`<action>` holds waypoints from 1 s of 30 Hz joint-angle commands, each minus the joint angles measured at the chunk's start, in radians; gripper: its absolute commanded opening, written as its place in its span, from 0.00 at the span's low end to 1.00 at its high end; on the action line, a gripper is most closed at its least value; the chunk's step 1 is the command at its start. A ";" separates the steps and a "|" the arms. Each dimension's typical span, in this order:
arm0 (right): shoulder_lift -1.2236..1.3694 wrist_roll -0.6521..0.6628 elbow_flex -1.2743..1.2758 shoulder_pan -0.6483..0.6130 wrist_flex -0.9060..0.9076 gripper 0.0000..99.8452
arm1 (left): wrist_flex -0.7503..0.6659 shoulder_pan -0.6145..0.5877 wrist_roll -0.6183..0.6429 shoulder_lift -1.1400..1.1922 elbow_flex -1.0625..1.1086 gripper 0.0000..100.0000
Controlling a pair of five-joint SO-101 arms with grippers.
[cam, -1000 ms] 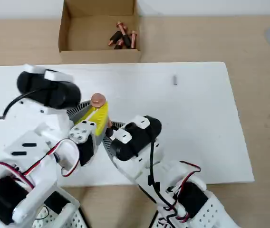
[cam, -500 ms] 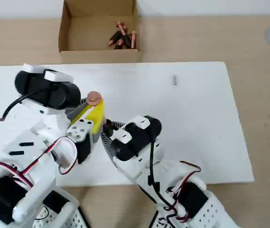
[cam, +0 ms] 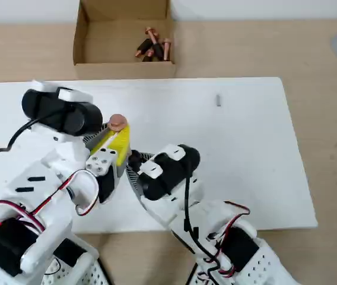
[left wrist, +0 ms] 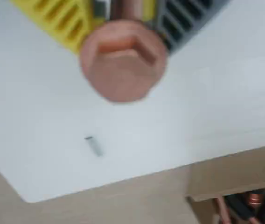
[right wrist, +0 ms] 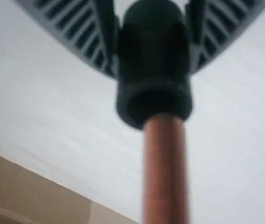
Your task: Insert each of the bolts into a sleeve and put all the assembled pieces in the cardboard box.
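Observation:
My left gripper (cam: 115, 133), with one yellow and one grey finger, is shut on a copper bolt (cam: 117, 123) above the white board. The left wrist view looks straight at the bolt's round head (left wrist: 123, 59) with its hex socket, just beyond that gripper (left wrist: 125, 9). My right gripper (cam: 134, 161) sits close beside it, shut on a black sleeve (cam: 134, 158). In the right wrist view the sleeve (right wrist: 154, 65) is clamped in that gripper (right wrist: 153, 18), and the copper shaft (right wrist: 164, 172) runs out of its open end.
The cardboard box (cam: 79, 41) stands beyond the board's far edge, with several assembled pieces (cam: 152, 47) inside; its corner (left wrist: 226, 186) is in the left wrist view. A small grey object (cam: 218, 100) lies on the white board (cam: 245, 154).
The bolt head has shifted a little to the left with the left gripper. The right gripper with the sleeve has edged left along with it.

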 commanded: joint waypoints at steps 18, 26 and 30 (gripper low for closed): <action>-0.013 -0.002 -0.027 -0.013 -0.029 0.01 | 0.017 0.046 0.055 0.005 0.000 0.01; -0.013 -0.002 -0.031 0.067 -0.031 0.01 | 0.026 0.041 0.066 -0.004 -0.002 0.09; -0.013 -0.002 -0.031 0.068 -0.031 0.01 | 0.026 0.040 0.167 -0.005 -0.003 0.17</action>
